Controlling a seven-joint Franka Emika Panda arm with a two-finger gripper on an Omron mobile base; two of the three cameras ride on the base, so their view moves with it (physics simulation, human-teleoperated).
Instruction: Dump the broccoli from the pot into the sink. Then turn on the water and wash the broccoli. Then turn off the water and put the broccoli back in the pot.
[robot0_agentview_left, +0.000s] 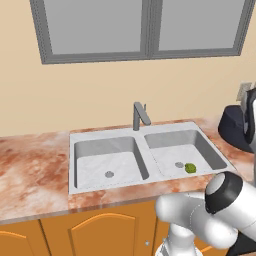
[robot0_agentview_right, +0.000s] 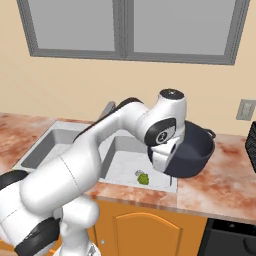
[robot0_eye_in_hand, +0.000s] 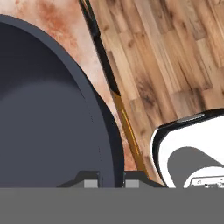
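The dark pot (robot0_agentview_right: 194, 149) sits slightly tilted over the marbled counter, just right of the sink (robot0_agentview_left: 73, 140). My gripper (robot0_agentview_right: 166, 161) is shut on the pot's near rim. In the hand view the pot (robot0_eye_in_hand: 43, 118) takes up the left side, and its rim passes between my gripper's (robot0_eye_in_hand: 111, 183) two tips. The inside of the pot looks bare. The yellow-green broccoli (robot0_agentview_left: 190, 168) lies in the right basin beside the drain; the broccoli (robot0_agentview_right: 143, 178) is just left of the pot. The faucet (robot0_agentview_left: 140, 115) points over the divider between the basins and no water runs from it.
My arm arches over the right basin in the right base view. A wall outlet (robot0_agentview_right: 245, 109) and a dark appliance (robot0_agentview_right: 251, 145) stand right of the pot. Orange cabinet doors (robot0_agentview_left: 105, 235) sit below the counter, and wooden floor (robot0_eye_in_hand: 175, 65) lies beyond its edge.
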